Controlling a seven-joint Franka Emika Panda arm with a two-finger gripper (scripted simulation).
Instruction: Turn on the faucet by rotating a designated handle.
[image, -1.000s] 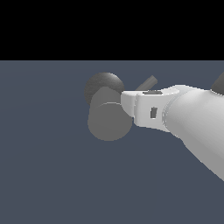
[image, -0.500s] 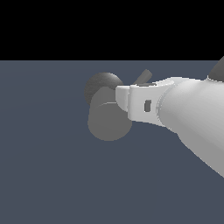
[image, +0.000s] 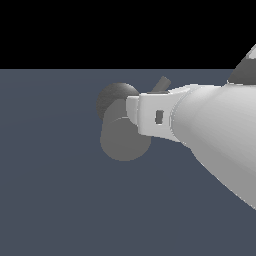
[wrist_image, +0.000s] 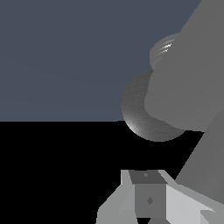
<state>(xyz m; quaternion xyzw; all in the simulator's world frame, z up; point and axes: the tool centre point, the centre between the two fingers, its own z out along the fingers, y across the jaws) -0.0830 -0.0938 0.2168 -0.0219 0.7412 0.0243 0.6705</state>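
Faucet cylinder end-on to exterior view | handle slants up-right | gripper opening indiscernible

grey faucet, flat round face; thin handle angled upward

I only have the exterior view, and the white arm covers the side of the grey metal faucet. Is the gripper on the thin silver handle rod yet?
Observer: In the wrist view, black background separates the gripper from the darker rounded base of the grey metal faucet, so no contact shows there.
Operator: How close is the thick grey cylinder?
Observer: Very near. The thick grey cylinder fills a large share of the wrist view.
Operator: Are the jaws open?
Observer: I cannot tell. Only a small piece of the gripper shows there, and the thin silver handle rod cannot be clearly picked out in the wrist view.
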